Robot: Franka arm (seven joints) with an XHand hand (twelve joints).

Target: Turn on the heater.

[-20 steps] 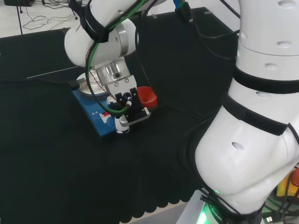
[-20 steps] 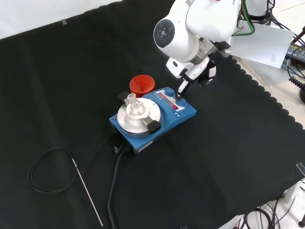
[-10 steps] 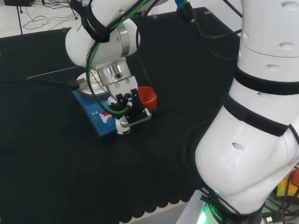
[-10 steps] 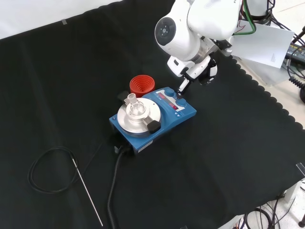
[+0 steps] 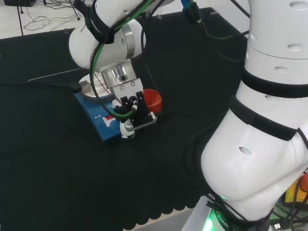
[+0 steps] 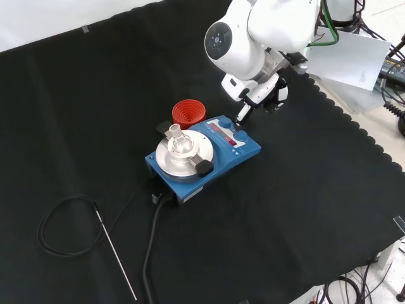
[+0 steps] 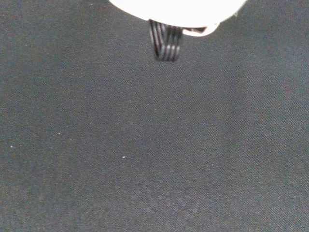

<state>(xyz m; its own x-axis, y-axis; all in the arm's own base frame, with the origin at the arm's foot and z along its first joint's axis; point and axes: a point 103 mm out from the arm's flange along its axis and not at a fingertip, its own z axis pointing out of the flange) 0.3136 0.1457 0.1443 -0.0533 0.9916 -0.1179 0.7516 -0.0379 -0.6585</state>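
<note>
The heater is a blue box with a round silver plate and two blue knobs on its panel; a small clear glass vessel stands on the plate. In the head view the heater lies partly behind the arm. The hand hovers just past the panel end, one straight finger pointing down a little above the knobs without touching. In the head view the hand hangs over the heater's near corner. In the wrist view a blurred white part of the hand shows above black cloth.
A red ribbed ring stands against the heater's far side. The heater's black cable runs toward the near edge. A coiled black lead with a thin metal rod lies at the front view's left. White paper lies beyond the cloth's scalloped edge.
The straight finger, just above the heater's panel by the knobs, has hardly moved. The heater and the vessel have not moved.
</note>
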